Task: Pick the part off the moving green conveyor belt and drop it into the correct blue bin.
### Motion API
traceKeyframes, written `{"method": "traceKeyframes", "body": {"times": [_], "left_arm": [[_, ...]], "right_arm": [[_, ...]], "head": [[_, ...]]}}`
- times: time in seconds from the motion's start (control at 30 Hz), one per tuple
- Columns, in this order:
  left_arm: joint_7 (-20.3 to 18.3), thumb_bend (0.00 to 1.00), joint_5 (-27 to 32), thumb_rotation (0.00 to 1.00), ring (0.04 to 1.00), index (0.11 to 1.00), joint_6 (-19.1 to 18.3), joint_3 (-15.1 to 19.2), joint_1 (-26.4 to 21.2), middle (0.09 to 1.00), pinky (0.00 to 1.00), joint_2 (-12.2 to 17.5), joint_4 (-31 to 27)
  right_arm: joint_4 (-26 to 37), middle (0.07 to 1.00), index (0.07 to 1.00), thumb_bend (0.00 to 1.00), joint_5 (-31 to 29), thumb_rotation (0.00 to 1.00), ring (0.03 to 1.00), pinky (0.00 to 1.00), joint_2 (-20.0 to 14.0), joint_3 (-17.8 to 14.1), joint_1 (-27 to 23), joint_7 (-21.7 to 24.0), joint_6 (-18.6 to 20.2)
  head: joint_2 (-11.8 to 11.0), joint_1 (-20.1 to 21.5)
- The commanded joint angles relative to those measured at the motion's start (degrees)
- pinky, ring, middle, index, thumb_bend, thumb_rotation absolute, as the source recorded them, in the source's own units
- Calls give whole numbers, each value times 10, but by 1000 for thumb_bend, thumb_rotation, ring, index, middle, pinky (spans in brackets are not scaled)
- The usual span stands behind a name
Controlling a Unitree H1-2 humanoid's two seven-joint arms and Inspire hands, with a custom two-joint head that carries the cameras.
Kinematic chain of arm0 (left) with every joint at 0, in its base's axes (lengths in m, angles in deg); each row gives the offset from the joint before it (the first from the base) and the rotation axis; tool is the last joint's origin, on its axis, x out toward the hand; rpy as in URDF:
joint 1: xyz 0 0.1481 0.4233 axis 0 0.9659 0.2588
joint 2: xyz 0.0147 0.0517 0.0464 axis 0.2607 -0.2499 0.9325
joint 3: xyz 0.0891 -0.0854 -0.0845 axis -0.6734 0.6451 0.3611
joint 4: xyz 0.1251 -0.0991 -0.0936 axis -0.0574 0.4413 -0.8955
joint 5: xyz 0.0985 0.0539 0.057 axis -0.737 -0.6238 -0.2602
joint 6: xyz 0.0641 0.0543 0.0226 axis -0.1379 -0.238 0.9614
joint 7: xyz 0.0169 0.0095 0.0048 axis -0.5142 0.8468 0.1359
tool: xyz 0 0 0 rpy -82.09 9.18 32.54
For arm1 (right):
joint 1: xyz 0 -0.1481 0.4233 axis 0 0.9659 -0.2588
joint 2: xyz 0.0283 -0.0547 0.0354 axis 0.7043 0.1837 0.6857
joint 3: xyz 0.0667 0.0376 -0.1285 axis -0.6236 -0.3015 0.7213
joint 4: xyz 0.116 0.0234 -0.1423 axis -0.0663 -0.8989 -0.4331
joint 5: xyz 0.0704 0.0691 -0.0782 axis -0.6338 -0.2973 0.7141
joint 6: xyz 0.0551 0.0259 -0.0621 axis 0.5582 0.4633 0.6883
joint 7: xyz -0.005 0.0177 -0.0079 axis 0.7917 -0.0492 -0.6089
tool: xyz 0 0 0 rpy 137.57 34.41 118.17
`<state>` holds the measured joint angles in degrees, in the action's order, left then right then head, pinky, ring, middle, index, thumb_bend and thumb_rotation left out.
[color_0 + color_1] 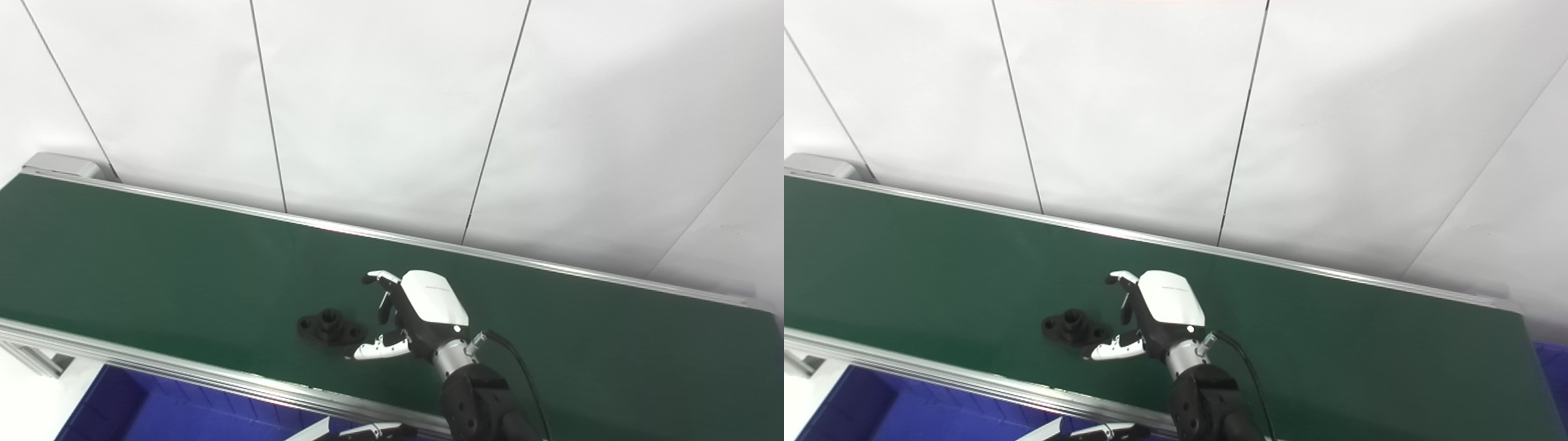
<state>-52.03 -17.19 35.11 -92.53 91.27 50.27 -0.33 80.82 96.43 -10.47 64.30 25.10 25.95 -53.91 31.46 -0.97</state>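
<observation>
Right hand lines up on the black part

The right hand (422,315) hovers fingers spread, holding nothing, just right of the part (331,327), which lies near the green conveyor belt's (153,263) front rail; best to close thumb and fingers across the raised hub. The left hand (367,432) barely shows, its state unclear. Faint print on the hand's back is unreadable.

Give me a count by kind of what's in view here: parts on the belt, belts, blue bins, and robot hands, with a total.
Black part on the belt: 1
Green conveyor belt: 1
Blue bins: 2, one below the near rail, one at the far right
Robot hands: 2, right hand open beside the part, left hand barely showing at the bottom edge
Total: 6
</observation>
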Motion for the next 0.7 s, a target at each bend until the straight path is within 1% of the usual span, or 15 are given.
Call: {"method": "traceKeyframes", "body": {"times": [0.0,0.23,0.37,0.5,0.53,0.6,0.67], "left_arm": [[2,510,5,379,899,906,23,0,-3,939,810,6,-14],[1,507,9,363,900,910,21,1,0,942,809,8,-18],[1,505,9,362,903,912,22,2,2,944,813,9,-18],[2,503,9,360,905,915,22,2,3,946,818,9,-19],[2,505,9,368,905,914,22,3,3,947,818,10,-19],[1,505,11,370,907,916,22,3,3,947,820,10,-18],[0,501,15,361,910,918,22,3,3,950,824,11,-18]], "right_arm": [[5,464,792,811,13,365,325,258,8,0,-24,-16,12],[-9,443,775,820,49,378,307,247,0,12,-36,2,32],[-29,415,768,833,58,365,284,225,-5,19,-41,-11,30],[-52,409,778,841,67,364,278,216,-7,26,-50,-17,30],[-58,403,767,845,69,364,275,213,-7,27,-52,-19,29],[-70,400,761,845,74,368,275,212,-8,33,-59,-12,30],[-85,415,747,839,75,372,294,230,-7,38,-66,-2,34]], "head": [[0,-1],[6,4],[8,5],[10,6],[10,6],[12,9],[14,12]]}}
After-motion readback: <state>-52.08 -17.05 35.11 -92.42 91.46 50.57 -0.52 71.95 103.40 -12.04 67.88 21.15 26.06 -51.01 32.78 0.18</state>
